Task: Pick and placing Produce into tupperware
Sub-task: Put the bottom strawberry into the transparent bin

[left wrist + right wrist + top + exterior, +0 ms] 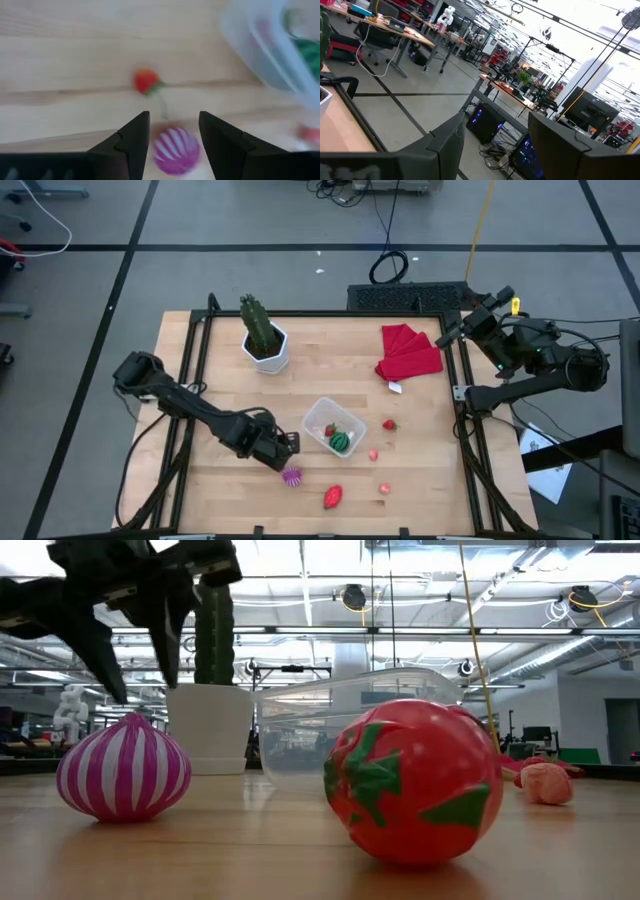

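The purple ridged piece (292, 476) (123, 780) (176, 150) rests on the table near its near edge. My left gripper (288, 452) (142, 688) (172, 130) hovers open just above it, a finger on either side, touching nothing. The clear tupperware (318, 418) (350, 720) (260, 45) stands mid-table and holds the green striped melon (342, 441) and a small red berry (329, 429). A large red berry (333, 497) (415, 780) and small red and pink ones (389, 424) (373, 455) (384, 490) lie loose. My right gripper (450, 335) (495, 135) is open, raised at the table's far right corner.
A cactus in a white pot (265, 340) (210, 725) stands at the far left of the table. A red cloth (408, 350) lies at the far right. Bare wood (230, 390) stretches between the pot and my left arm. Black rails (195, 370) edge the table's sides.
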Controlling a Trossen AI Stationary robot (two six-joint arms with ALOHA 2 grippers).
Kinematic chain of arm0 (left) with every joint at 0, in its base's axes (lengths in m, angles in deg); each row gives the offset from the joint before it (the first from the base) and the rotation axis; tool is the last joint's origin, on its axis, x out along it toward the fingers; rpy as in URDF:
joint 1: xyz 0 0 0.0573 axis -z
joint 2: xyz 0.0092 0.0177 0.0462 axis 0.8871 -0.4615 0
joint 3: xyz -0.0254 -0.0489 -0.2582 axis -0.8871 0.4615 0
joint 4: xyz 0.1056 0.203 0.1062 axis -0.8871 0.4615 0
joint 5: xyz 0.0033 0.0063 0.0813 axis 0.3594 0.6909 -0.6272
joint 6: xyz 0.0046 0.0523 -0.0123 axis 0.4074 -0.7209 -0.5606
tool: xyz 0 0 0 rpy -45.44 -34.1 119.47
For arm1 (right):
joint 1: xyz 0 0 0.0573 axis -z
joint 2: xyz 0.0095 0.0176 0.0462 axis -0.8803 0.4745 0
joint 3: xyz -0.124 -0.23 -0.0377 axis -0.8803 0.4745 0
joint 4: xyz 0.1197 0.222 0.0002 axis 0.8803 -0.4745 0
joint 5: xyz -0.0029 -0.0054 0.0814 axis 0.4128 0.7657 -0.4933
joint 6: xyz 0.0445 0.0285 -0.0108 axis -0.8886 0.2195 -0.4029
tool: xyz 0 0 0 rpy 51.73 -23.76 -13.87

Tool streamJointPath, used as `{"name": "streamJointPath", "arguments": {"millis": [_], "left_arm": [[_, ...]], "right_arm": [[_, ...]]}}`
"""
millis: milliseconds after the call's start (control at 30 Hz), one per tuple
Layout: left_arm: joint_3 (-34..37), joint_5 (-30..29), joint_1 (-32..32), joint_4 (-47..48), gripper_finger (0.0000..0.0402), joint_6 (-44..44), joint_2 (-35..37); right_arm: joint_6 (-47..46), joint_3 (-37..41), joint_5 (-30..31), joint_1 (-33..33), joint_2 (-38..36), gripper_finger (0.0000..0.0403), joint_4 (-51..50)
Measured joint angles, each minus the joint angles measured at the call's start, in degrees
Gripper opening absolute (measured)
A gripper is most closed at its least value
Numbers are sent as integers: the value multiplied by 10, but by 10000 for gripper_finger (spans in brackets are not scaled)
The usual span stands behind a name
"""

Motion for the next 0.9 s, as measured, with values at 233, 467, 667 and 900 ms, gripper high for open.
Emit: {"name": "streamJointPath", "arguments": {"millis": [233,467,667,900], "left_arm": [[0,-19,-1,0,175,-33,-1],[0,-26,2,2,175,-43,-4],[0,-17,2,7,175,-15,-15],[1,-9,-2,5,175,-4,-27]], "right_arm": [[-1,0,0,0,0,209,0],[-13,0,0,0,0,209,0],[-14,0,0,0,0,209,0],[-11,0,0,0,0,209,0]]}}
